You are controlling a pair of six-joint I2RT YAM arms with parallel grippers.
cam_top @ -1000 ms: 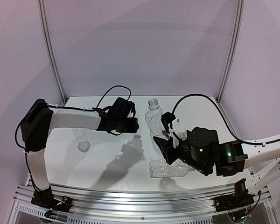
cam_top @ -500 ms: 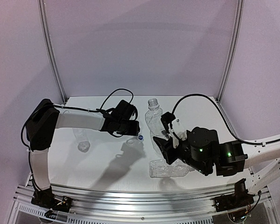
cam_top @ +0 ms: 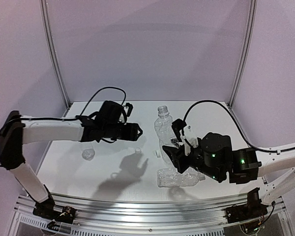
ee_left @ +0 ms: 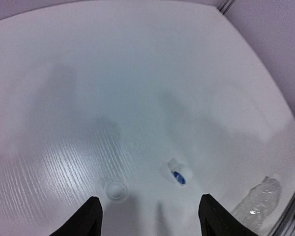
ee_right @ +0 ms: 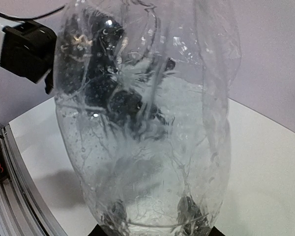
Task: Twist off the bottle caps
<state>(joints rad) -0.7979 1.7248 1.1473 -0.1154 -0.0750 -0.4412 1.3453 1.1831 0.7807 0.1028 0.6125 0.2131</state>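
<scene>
My right gripper (cam_top: 171, 149) is shut on a clear crinkled bottle (cam_top: 162, 127) that stands upright with its neck uncapped; in the right wrist view that bottle (ee_right: 147, 123) fills the frame, and the fingers (ee_right: 189, 212) show dimly through its base. My left gripper (cam_top: 135, 132) hovers open and empty left of that bottle, above the table. Below it lie two loose bottle caps: a translucent one (ee_left: 116, 190) (cam_top: 137, 150) and one with a blue mark (ee_left: 177, 175) (cam_top: 157, 153). The left gripper (ee_left: 152, 221) holds nothing between its fingers.
A second clear bottle (cam_top: 179, 178) lies on its side in front of the right gripper, and its edge (ee_left: 263, 196) shows in the left wrist view. A third bottle (cam_top: 87, 147) lies at the left under the left arm. Metal frame posts (cam_top: 56, 64) stand at the table's back corners.
The left gripper opened and drew back to the left. The blue-marked cap left its fingers and now lies on the table near the upright bottle. The right arm barely moved.
</scene>
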